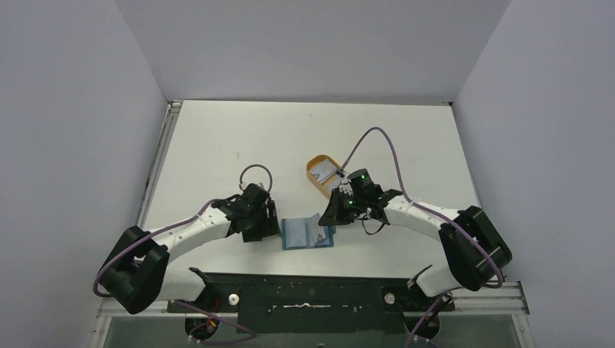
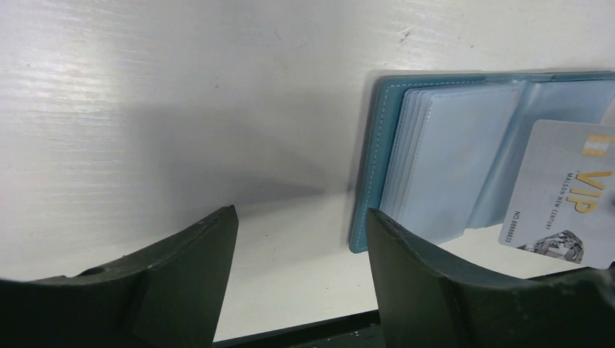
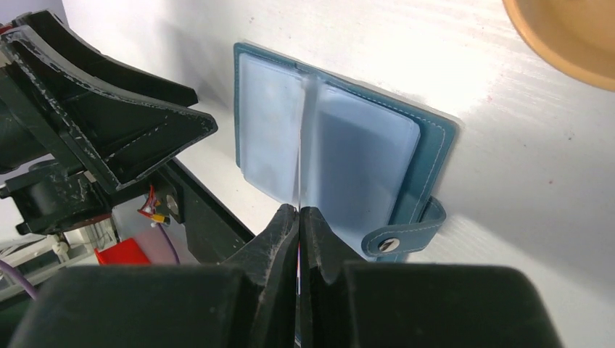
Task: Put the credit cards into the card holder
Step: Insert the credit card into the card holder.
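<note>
The card holder (image 1: 307, 233) lies open near the table's front edge, light blue clear pockets facing up (image 2: 442, 156), snap tab (image 3: 406, 235) to its right. My right gripper (image 3: 299, 209) is shut on a credit card (image 3: 299, 170), seen edge-on and upright over the card holder's middle fold. In the left wrist view that silvery card (image 2: 562, 192) carries "VIP" print and hangs over the right pocket. My left gripper (image 2: 301, 228) is open with only bare table between its fingers, just left of the card holder's left edge. In the top view it (image 1: 265, 226) sits beside the card holder.
An orange-tan oval tray (image 1: 313, 164) stands behind the card holder with another card (image 1: 325, 172) in it; its rim (image 3: 566, 43) shows in the right wrist view. The black base rail (image 1: 304, 290) runs along the near table edge.
</note>
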Available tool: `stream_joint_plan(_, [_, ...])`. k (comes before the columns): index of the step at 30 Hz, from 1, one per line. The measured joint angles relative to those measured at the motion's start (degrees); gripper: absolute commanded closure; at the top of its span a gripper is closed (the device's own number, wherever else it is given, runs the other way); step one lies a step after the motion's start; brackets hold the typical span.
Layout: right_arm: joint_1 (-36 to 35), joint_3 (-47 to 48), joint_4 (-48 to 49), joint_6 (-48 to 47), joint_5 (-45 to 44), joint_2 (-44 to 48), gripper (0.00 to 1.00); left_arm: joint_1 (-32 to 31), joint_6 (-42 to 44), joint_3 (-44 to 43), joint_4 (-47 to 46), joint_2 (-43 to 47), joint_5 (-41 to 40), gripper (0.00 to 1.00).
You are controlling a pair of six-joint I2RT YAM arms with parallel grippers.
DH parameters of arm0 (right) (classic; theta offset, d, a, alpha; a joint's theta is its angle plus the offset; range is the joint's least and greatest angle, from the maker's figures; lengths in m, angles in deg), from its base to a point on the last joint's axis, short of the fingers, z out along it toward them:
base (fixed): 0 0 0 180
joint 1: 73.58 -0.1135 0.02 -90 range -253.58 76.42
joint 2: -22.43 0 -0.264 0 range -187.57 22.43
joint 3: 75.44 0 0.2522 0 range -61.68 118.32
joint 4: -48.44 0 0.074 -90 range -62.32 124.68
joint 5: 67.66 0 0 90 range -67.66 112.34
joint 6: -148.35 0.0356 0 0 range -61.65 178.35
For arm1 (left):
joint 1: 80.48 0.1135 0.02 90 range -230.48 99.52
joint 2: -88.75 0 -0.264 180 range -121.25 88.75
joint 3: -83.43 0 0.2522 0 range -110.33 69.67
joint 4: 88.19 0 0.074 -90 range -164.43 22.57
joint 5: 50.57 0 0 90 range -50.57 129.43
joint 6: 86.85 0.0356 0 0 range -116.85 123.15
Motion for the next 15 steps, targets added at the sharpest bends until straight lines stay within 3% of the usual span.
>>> stream_joint_plan(15, [-1.1,-0.1,3.4,1.5,1.9,-4.4,1.0,0.2,-0.7,0.1,-6.2,-3.5,4.9,0.43])
